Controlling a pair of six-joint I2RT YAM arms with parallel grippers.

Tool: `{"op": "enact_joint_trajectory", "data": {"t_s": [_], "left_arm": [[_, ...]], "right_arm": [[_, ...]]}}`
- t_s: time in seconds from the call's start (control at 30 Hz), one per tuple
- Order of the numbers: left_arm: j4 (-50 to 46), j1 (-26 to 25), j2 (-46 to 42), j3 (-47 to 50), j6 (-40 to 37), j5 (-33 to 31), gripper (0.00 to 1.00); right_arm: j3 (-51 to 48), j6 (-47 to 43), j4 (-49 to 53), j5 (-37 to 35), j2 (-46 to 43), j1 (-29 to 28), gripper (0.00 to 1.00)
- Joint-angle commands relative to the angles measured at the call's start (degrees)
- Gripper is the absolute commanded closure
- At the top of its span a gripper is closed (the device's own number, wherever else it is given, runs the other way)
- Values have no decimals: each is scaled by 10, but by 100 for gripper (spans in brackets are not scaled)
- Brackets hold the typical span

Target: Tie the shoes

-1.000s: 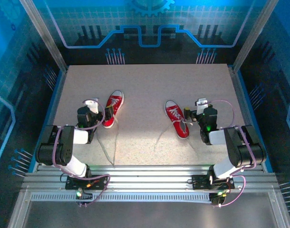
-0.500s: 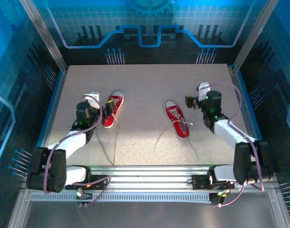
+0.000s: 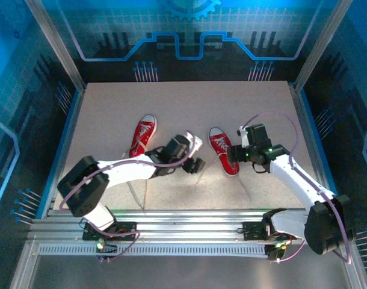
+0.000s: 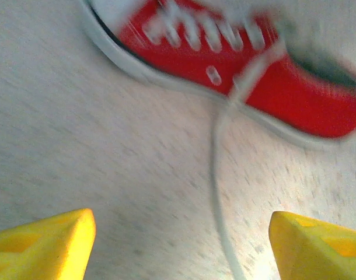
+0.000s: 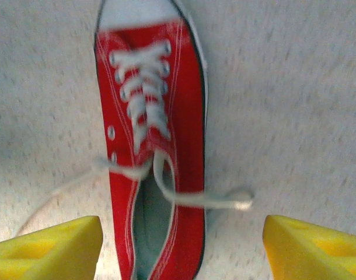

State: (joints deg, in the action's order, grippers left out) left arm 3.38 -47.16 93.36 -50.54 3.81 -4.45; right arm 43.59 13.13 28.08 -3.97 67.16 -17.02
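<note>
Left hand (image 3: 194, 160) and right hand (image 3: 231, 155), both spread, hover beside one red canvas sneaker (image 3: 223, 150) on the desk (image 3: 183, 102).

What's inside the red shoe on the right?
Inside the right shoe you can see pale grey-green lining, with a loose white lace lying across the opening. Farther toward the toe, the inside is hidden under the laced front.
</note>
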Motion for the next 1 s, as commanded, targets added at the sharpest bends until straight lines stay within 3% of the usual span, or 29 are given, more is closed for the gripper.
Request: {"op": "enact_joint_trajectory", "data": {"t_s": [0.0, 0.23, 0.37, 0.47, 0.53, 0.63, 0.73, 0.83, 0.97], "left_arm": [[-53, -18, 38, -15, 37, -58, 21], [-41, -37, 109, -40, 46, -53, 20], [-46, -45, 132, -47, 55, -70, 23], [-51, -44, 131, -40, 59, -95, 47], [-47, -38, 112, -25, 57, -106, 70], [-39, -9, 62, 8, 66, -95, 91], [-38, 33, 6, 44, 82, -91, 100], [-50, 68, -36, 65, 81, -80, 100], [-68, 77, -71, 74, 68, -84, 100]], "right_arm": [[-21, 38, 46, 10, -16, -6, 25], [-11, 47, 53, 44, 37, -7, 25], [-13, 65, 46, 68, 66, -17, 30], [-19, 75, 35, 76, 82, -32, 41], [-18, 79, 28, 82, 93, -44, 60], [-5, 88, 26, 90, 106, -70, 85], [14, 103, 13, 120, 122, -103, 99], [33, 131, -8, 141, 143, -140, 100], [60, 165, -34, 161, 173, -177, 100]]}}
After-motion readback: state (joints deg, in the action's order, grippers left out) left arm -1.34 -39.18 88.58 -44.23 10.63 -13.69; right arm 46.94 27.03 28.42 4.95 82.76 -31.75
